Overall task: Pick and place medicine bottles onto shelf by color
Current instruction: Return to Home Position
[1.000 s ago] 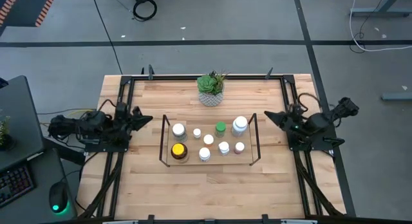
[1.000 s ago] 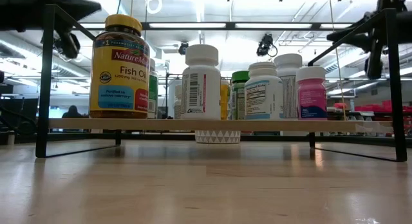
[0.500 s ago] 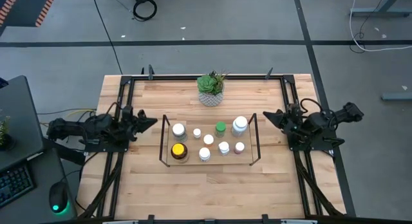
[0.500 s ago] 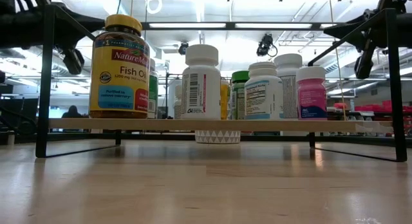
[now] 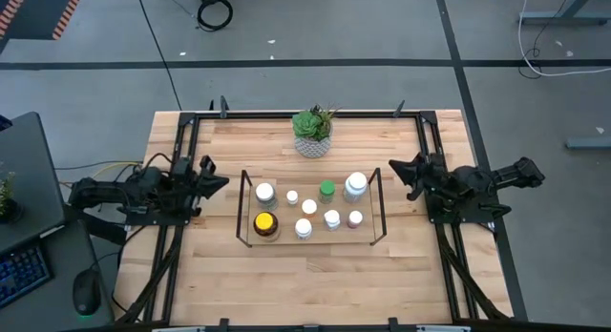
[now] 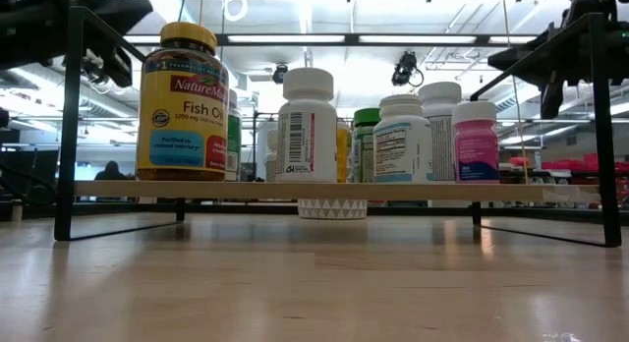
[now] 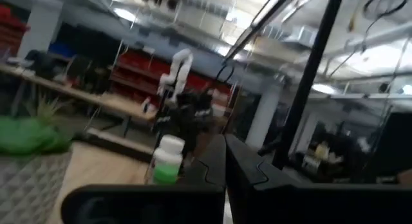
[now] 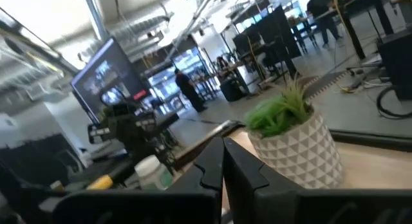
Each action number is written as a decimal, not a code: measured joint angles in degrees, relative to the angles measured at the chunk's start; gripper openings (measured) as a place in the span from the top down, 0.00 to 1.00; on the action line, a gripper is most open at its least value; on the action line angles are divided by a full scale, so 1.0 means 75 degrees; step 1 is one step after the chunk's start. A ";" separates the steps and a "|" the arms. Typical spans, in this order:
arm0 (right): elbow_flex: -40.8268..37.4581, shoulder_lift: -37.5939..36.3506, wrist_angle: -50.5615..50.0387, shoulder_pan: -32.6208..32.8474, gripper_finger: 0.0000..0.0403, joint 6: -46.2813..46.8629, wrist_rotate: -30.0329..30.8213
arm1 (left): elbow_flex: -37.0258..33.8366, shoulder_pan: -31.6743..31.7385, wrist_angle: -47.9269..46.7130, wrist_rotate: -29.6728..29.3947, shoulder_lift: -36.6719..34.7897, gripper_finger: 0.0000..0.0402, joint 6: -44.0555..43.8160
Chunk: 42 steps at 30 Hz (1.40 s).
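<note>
The left gripper [image 5: 222, 182] has its two dark fingers [image 7: 212, 176] pressed together with nothing between them, and the right gripper [image 5: 394, 167] is the same, jaws closed on air. Both hang above the table [image 5: 286, 284], tips turned inward toward each other. Between them stands the shelf [image 5: 284, 235]. Its black wire end loops are near each set of jaws but clear of them.

All the medicine bottles [image 5: 308, 206] stand upright on its wooden floor (I count nine from above). Nearest the left jaws are a white-capped bottle [image 5: 265, 192] and the amber yellow-capped bottle [image 5: 264, 222]. Nearest the right jaws are a tall white bottle [image 5: 355, 184] and the pinkish bottle [image 5: 354, 217]. A green-capped bottle [image 5: 326, 189] sits about midway. Beyond the shelf, at the table's far edge, is a potted plant [image 5: 313, 132].
</note>
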 joint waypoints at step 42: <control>0.0000 0.0000 -0.1149 0.0181 0.94 -0.1410 -0.0903 | 0.0000 -0.0114 -0.2376 0.0467 0.0015 0.92 0.2419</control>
